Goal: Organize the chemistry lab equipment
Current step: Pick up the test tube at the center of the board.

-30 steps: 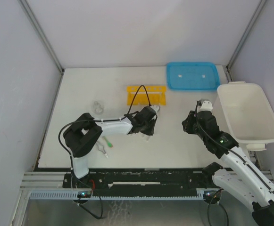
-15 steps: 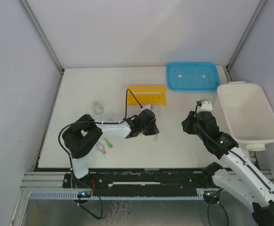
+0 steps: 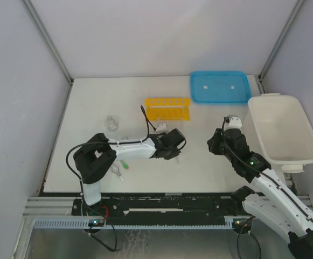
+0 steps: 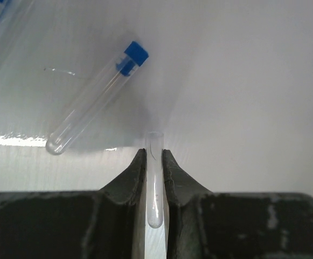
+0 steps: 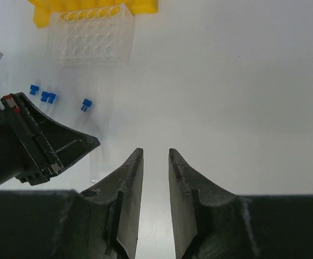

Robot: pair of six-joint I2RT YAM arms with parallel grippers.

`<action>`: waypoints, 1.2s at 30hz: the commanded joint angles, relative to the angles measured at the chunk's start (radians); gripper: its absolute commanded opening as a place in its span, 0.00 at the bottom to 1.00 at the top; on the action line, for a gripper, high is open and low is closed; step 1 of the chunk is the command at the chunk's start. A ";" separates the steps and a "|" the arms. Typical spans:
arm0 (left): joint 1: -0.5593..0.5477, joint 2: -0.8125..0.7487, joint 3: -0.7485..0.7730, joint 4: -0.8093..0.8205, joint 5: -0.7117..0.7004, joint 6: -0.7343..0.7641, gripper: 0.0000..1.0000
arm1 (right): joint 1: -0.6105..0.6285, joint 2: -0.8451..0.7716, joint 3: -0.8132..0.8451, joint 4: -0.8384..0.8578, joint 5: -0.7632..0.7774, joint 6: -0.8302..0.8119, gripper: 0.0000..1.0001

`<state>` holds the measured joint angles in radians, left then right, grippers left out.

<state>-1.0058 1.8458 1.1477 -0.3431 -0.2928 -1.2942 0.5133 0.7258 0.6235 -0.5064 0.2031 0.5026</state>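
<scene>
My left gripper (image 3: pixel 173 147) is shut on a small clear tube (image 4: pixel 154 183), held low over the table below the yellow tube rack (image 3: pixel 167 109). In the left wrist view (image 4: pixel 154 154) the tube stands out past the fingertips, and a blue-capped tube (image 4: pixel 97 100) lies on the table just ahead. The right wrist view shows the rack (image 5: pixel 91 21) and several blue caps (image 5: pixel 48 97) of lying tubes. My right gripper (image 3: pixel 214 143) hovers right of centre, its jaws slightly apart and empty (image 5: pixel 156 154). Small glass vessels (image 3: pixel 112 122), thin tongs (image 3: pixel 116 172) and a green-tipped stick (image 3: pixel 123 163) lie at the left.
A blue rectangular lid (image 3: pixel 220 87) lies at the back right. A big white tub (image 3: pixel 283 129) stands at the right edge, close to the right arm. Walls enclose the table on three sides.
My left gripper has turned, staying almost in the same place, with the tube in it. The right arm has not moved.
</scene>
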 commanded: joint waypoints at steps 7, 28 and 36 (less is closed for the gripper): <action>-0.027 0.126 0.277 -0.439 0.015 -0.210 0.05 | 0.017 0.001 -0.009 0.058 0.005 0.013 0.25; -0.044 0.133 0.298 -0.408 0.008 -0.110 0.10 | 0.027 0.004 -0.011 0.067 0.012 0.006 0.25; -0.053 0.126 0.283 -0.362 0.019 -0.087 0.17 | 0.027 0.011 -0.012 0.071 0.007 0.002 0.25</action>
<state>-1.0473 1.9900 1.4048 -0.7250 -0.2600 -1.4178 0.5320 0.7349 0.6136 -0.4854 0.2035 0.5091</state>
